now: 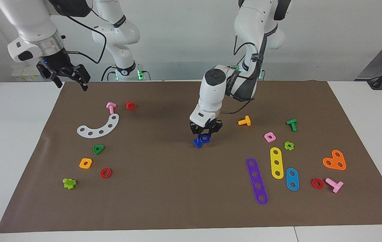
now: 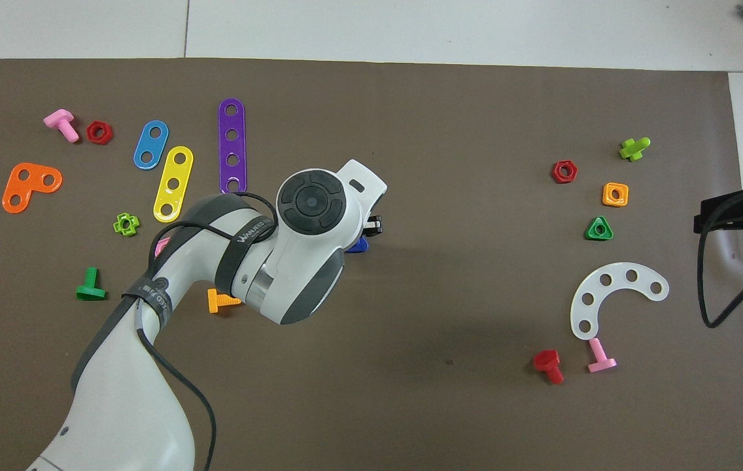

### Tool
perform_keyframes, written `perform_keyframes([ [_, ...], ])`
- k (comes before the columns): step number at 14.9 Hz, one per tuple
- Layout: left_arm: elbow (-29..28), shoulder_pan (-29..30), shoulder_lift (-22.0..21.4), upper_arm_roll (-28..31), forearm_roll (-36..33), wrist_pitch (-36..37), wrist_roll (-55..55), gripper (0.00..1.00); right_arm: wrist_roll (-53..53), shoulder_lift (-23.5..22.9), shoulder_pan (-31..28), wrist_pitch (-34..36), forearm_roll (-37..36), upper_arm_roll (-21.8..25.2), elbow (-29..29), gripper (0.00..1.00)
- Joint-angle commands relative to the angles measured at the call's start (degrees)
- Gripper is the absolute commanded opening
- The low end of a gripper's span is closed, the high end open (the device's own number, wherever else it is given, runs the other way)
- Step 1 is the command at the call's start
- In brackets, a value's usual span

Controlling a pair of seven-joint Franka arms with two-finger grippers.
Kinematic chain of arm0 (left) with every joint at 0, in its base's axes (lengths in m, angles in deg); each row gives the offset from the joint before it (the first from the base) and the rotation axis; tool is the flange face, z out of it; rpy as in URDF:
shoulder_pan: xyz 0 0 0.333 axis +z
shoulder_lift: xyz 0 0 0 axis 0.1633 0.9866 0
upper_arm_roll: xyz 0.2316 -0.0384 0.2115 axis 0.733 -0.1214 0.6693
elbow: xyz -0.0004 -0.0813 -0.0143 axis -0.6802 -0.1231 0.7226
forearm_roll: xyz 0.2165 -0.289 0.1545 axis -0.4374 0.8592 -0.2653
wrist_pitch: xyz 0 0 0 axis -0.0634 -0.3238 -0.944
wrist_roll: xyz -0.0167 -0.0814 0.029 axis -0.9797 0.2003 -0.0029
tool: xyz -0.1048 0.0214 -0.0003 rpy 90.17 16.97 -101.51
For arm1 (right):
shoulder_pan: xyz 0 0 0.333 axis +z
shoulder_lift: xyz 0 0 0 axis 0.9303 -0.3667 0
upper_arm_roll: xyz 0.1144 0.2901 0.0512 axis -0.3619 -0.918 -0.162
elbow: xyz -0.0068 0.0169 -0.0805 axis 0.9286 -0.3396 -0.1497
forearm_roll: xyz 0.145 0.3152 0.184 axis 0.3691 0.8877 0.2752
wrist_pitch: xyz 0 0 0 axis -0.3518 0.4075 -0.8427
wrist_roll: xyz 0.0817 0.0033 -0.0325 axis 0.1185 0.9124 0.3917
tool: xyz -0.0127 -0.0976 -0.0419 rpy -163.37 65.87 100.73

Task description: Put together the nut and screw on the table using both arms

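In the facing view, the left gripper (image 1: 205, 133) is closed on the blue nut (image 1: 205, 137), just over the blue screw (image 1: 197, 143) standing on the brown mat (image 1: 177, 188). The right gripper (image 1: 68, 78) waits, fingers wide apart, over the mat's side edge.

In the overhead view, the left arm (image 2: 299, 248) hides most of the screw (image 2: 359, 245). White table (image 2: 476, 26) borders the mat.

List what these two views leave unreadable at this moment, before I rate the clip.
- Overhead view: the small blue plastic square nut is not visible under the left arm's wrist; only an edge of the blue plastic triangular-head screw shows.
- Facing view: left gripper holds the nut over the screw; whether they touch cannot be told.
- Overhead view: the right gripper is cut off by the frame edge.
- Overhead view: the pink square nut is mostly covered by the arm.
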Motion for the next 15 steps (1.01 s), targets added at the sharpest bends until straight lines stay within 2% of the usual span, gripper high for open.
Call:
perform_keyframes([
  [1, 2.7, -1.9, 1.5, 1.1, 0.9, 2.3, -0.2, 0.00, 0.2, 0.4, -0.6, 0.9, 0.4, -0.6, 0.0, 1.00],
  [15, 2.1, -2.9, 2.4, 1.1, 0.8, 2.2, -0.2, 0.00, 0.2, 0.4, -0.6, 0.9, 0.4, -0.6, 0.0, 1.00],
])
